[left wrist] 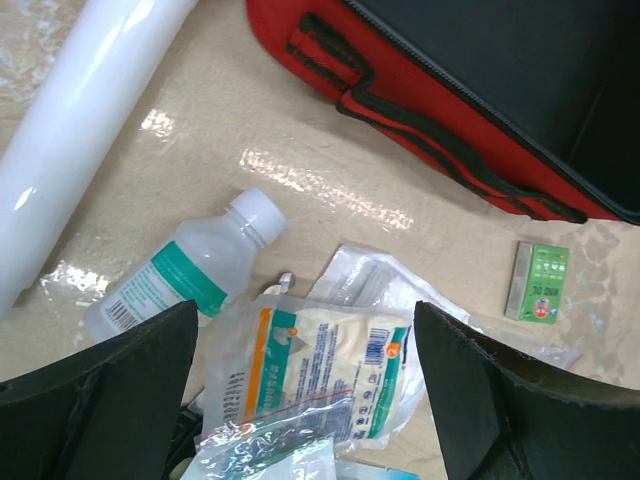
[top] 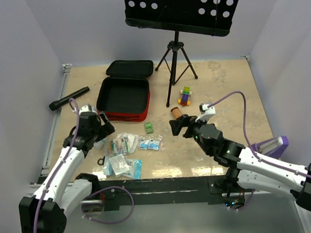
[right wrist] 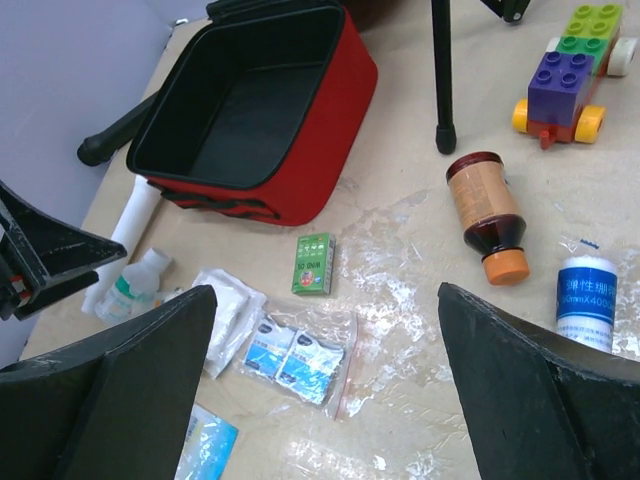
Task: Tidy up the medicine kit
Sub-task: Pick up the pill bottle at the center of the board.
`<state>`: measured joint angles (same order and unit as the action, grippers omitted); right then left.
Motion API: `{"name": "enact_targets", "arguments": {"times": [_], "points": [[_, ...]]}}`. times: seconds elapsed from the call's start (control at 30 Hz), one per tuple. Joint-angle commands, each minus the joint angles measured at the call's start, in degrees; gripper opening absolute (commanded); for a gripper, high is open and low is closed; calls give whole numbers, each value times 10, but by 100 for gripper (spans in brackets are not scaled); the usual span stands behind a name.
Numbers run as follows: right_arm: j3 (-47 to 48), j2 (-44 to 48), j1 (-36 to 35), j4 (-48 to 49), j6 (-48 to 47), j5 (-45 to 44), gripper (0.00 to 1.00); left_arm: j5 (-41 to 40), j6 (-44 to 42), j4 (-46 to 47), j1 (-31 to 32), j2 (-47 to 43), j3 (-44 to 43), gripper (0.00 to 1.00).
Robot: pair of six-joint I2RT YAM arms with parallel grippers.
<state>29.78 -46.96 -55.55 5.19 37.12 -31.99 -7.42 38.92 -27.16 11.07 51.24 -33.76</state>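
Two arms reach in from the near edge, and on both we see the fingers spread wide with nothing between them. At the far left a black flashlight lies near the wall. The left gripper hangs over a clear bottle lying on its side and a heap of sealed packets. Behind these, the medicine kit sits open at the back left of the table, its lid tipped back. A small green box lies flat just right of the packets, apart from the kit. The right gripper hovers above the middle of the table. Near it a brown bottle lies on its side, a white bottle close by. Behind them are a music stand and a brick toy car.
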Motion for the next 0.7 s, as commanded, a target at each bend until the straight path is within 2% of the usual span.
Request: {"name": "enact_targets", "arguments": {"times": [0.0,0.1,0.2,0.3,0.37,0.43,0.67], "points": [[-9,13,-1,23,-3,21,98,-45,11,-31,2,5,-39,93],[-12,2,0,35,0,29,98,-94,-7,-47,-3,28,-56,92],[-14,-9,-1,46,-3,39,98,-126,-44,-82,-3,88,-95,90],[-18,-18,0,54,-4,47,98,-112,-83,-78,-3,135,-104,85],[-23,-22,-1,61,-5,51,98,-91,-107,-65,-3,156,-103,75],[-23,-20,0,62,-8,54,97,-86,-118,-63,-3,177,-106,71],[-31,-12,0,64,-12,71,98,-73,-149,-57,-3,226,-121,70]]}}
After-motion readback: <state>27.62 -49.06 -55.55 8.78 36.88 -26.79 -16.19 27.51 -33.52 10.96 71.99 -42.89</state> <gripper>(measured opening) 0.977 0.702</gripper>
